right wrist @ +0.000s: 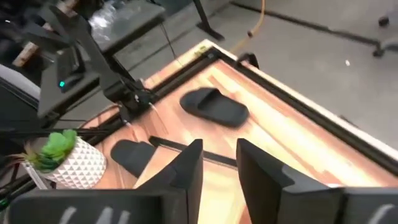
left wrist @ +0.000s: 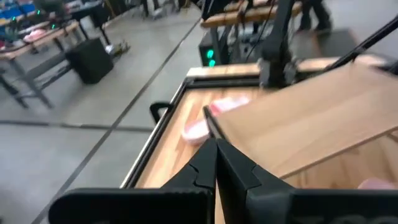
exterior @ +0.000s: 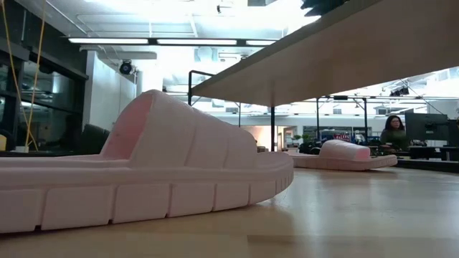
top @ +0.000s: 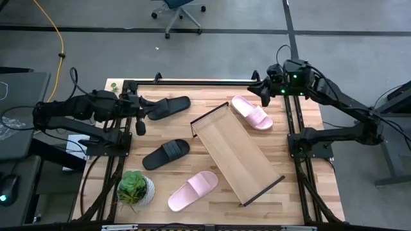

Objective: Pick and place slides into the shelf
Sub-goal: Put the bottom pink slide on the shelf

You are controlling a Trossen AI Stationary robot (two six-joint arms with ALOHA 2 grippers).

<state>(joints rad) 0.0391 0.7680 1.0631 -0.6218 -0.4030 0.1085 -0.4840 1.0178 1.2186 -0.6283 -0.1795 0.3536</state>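
Four slides lie flat on their soles on the table. One black slide (top: 168, 107) is at the far left and the other black slide (top: 166, 154) is mid-left. One pink slide (top: 252, 111) is at the far right, and the other pink slide (top: 192, 190) lies near the front edge. The light-wood shelf (top: 236, 152) stands diagonally across the middle, raised on thin dark legs (exterior: 272, 129). My left gripper (left wrist: 216, 167) is shut and hovers beside the far black slide. My right gripper (right wrist: 219, 168) is open, above the table's far right corner near the far pink slide.
A potted green plant (top: 135, 189) in a white pot stands at the near left corner. A dark metal frame (top: 192, 82) rims the table. In the low view the near pink slide (exterior: 143, 172) fills the foreground, and a person (exterior: 393, 132) sits far behind the table.
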